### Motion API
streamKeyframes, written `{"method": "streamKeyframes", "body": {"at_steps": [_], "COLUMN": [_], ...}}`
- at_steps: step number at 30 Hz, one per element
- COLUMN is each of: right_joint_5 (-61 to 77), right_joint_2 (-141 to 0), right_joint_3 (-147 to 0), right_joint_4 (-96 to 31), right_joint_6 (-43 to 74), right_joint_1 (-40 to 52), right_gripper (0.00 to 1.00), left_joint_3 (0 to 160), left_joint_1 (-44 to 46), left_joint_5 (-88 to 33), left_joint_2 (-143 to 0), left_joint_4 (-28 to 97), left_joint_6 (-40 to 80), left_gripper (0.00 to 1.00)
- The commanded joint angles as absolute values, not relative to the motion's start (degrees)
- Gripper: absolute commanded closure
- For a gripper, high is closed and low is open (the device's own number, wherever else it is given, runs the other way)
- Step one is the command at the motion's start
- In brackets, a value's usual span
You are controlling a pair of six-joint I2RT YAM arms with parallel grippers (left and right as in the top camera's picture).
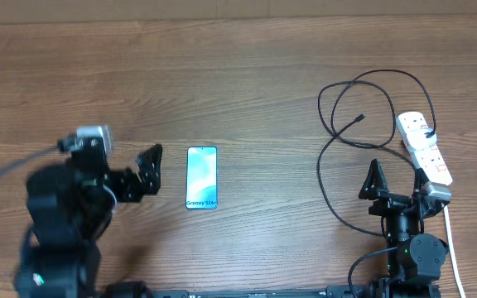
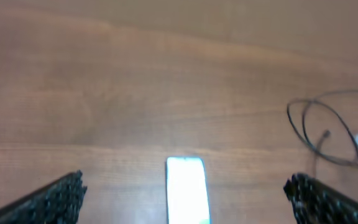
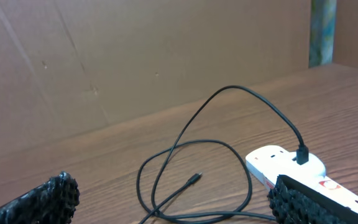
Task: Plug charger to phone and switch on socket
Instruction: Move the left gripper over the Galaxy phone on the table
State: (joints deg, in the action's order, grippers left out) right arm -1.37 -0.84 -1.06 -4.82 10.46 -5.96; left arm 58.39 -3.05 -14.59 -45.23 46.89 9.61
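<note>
Spreading its ridged black fingers wide, the left gripper [image 1: 154,170] hangs just to the left of the phone [image 1: 201,177], holding nothing and not touching it. The phone is a slim rectangle with dark edges and a smooth pale blue-white screen. It lies flat and face up on the table [image 1: 247,66], its long sides running away from the robot.

The table is brown wood-grain board with a matte finish.

Well to the right of the phone, the charger [image 3: 232,87] lies in loose overlapping loops, a thin black cable with a soft sheen. Its small plug tip [image 3: 194,178] rests free on the wood inside the loops, well apart from the phone.

Farther right of the phone again is the socket [image 1: 425,145], a long white plastic strip with rounded ends. A black plug [image 3: 302,154] stands in a white adapter on the strip, and a white cord [image 1: 452,248] leaves its near end.

The right gripper [image 1: 397,175], also well right of the phone, has its jaws set wide apart and empty. One textured finger sits in front of the socket's near end; whether it touches cannot be told.

Behind the table, the right wrist view shows a flat brown cardboard-like wall [image 3: 135,56].
</note>
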Motion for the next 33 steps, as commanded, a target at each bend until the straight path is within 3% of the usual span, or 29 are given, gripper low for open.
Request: {"method": "streamKeyframes", "body": {"at_steps": [1,10,15,33], "right_joint_5": [-0.95,-0.95,-0.95,-0.95], "right_joint_2": [-0.16,-0.16,-0.19,-0.16], "right_joint_3": [-0.45,-0.45,-0.45,-0.45], "right_joint_4": [-4.64,-4.67,-4.67,-4.64], "right_joint_6": [9.54,9.52,9.54,9.52], "right_joint_1": [-6.13,-6.13,-6.13,-6.13], "right_gripper": [0.00,0.00,0.00,0.00], "left_joint_3": [70.83,96.07,97.10,97.10], "left_joint_1": [-0.80,12.21,15.73,15.79], "left_joint_5": [-16.05,-8.64,-8.43,-8.54], "left_joint_2": [-53.65,-72.60,-76.31,-91.31], "left_joint_4": [54.48,71.66,72.23,79.68], "left_joint_6": [10.28,10.31,10.31,13.93], "left_gripper": [0.00,0.00,0.00,0.00]}}
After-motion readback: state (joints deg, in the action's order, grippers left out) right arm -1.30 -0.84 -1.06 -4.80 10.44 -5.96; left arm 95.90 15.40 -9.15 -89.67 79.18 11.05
